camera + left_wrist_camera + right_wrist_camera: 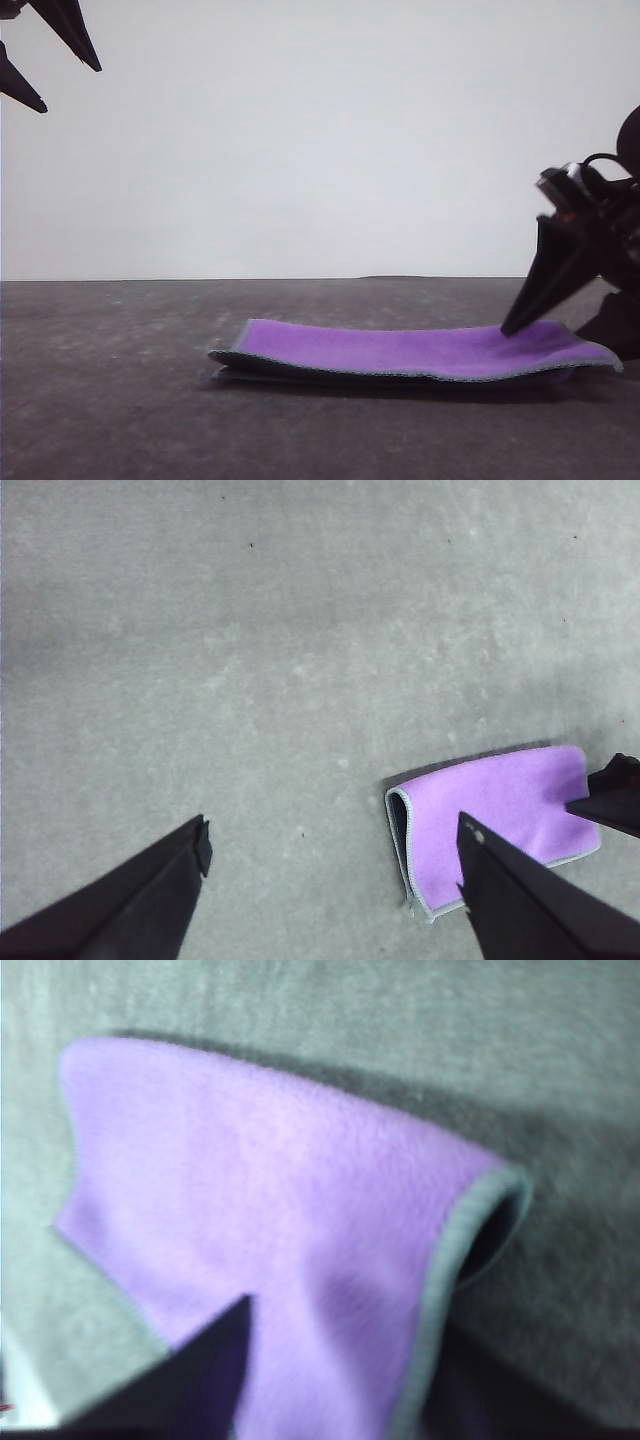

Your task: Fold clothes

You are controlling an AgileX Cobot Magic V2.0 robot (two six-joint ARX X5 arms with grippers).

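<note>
The clothes (400, 350) are one small cloth lying folded on the grey table, purple face up, with its grey edging along the rim. My right gripper (545, 332) is at the cloth's right end, open, and one fingertip rests on the purple top layer. In the right wrist view that finger (190, 1375) lies across the cloth (270, 1190), whose folded edge gapes a little. My left gripper (70, 88) hangs open, high at the far left and well clear of the cloth. Its wrist view looks down between its spread fingers on bare table, with the cloth (500, 810) and the right gripper's finger (610, 805) off to the right.
The grey speckled table (120, 400) stretches bare to the left and in front of the cloth. A plain white wall stands behind the table's far edge.
</note>
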